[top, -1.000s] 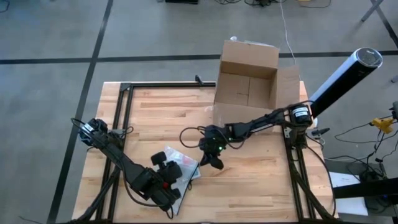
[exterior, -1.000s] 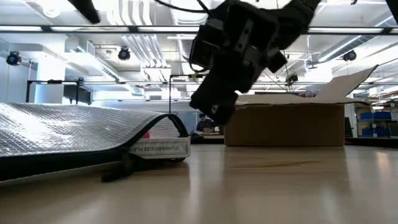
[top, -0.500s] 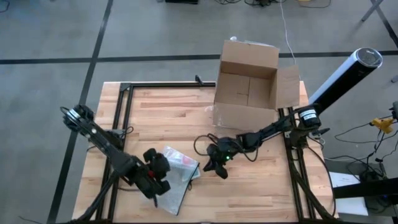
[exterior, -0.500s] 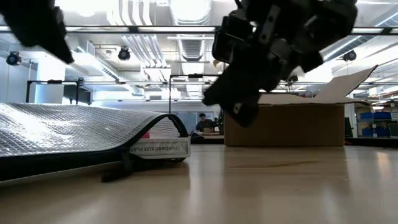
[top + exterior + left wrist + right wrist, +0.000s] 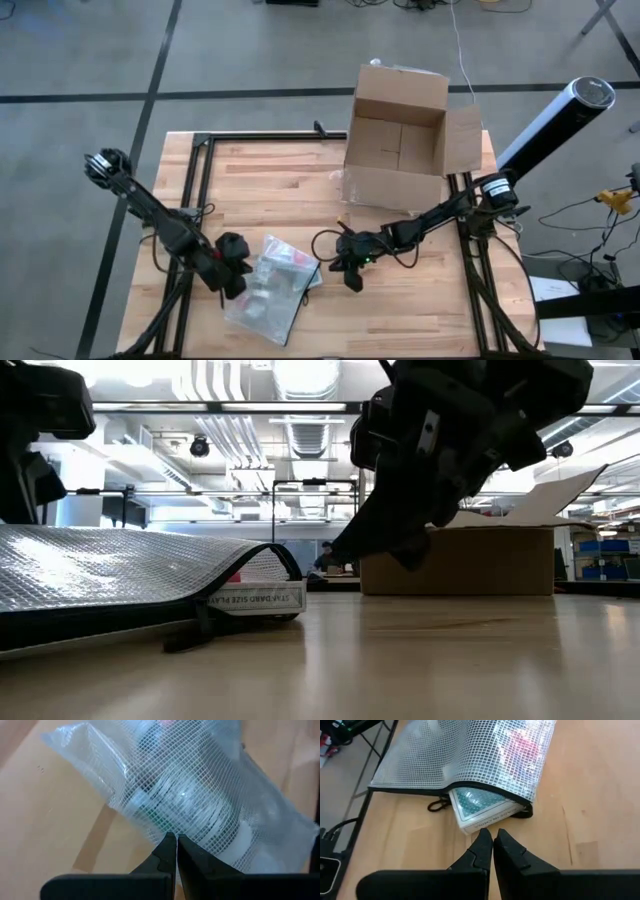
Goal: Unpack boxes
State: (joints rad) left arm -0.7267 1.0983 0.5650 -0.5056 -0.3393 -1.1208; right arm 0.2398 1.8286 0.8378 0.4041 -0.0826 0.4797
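The open cardboard box [image 5: 398, 140] sits at the surface's [image 5: 260, 180] far edge. Both end effectors, left [image 5: 232, 283] and right [image 5: 347, 276], are pinched narrow, seemingly empty, flanking a mesh pouch [image 5: 270, 285].

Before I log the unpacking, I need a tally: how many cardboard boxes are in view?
1. The box stands open at the table's far edge on the right arm's side, its flaps spread. None shows elsewhere, though the pouch could hide small cartons.
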